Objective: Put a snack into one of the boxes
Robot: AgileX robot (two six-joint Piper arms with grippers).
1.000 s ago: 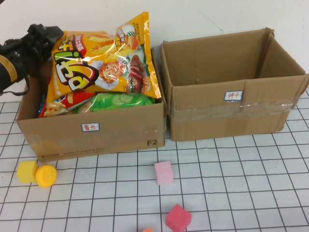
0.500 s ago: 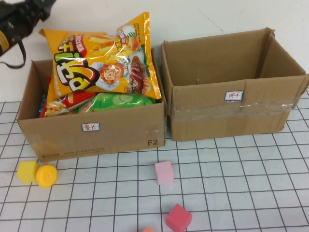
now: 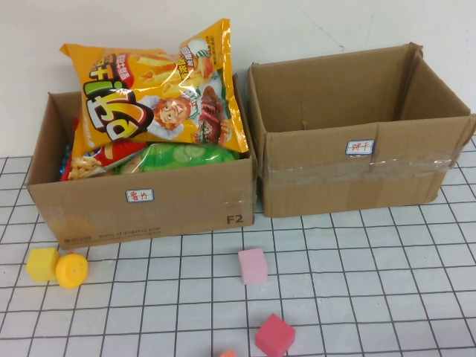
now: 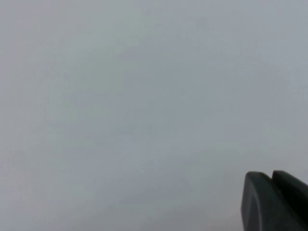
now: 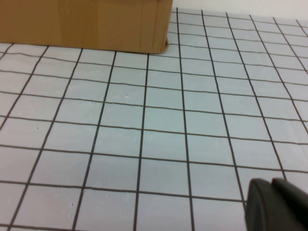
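Note:
A large orange snack bag point(image 3: 160, 89) stands on top of a green bag point(image 3: 186, 155) and a red bag point(image 3: 93, 160) in the left cardboard box point(image 3: 149, 212). It sticks up above the rim. The right cardboard box point(image 3: 357, 178) holds nothing that I can see. Neither arm shows in the high view. In the left wrist view my left gripper point(image 4: 271, 174) is shut and empty, facing a blank white surface. In the right wrist view my right gripper point(image 5: 270, 182) is shut and empty, low over the gridded table, with a cardboard box point(image 5: 86, 24) some way ahead.
On the gridded table in front of the boxes lie a yellow block point(image 3: 42, 263), a yellow round piece point(image 3: 71, 269), a pink cube point(image 3: 252, 265), a red cube point(image 3: 274, 335) and an orange bit point(image 3: 227, 354) at the near edge.
My left arm was beside the orange bag at the left box's far left corner. It rose up and to the left and has left the high view. The bag stays in the box.

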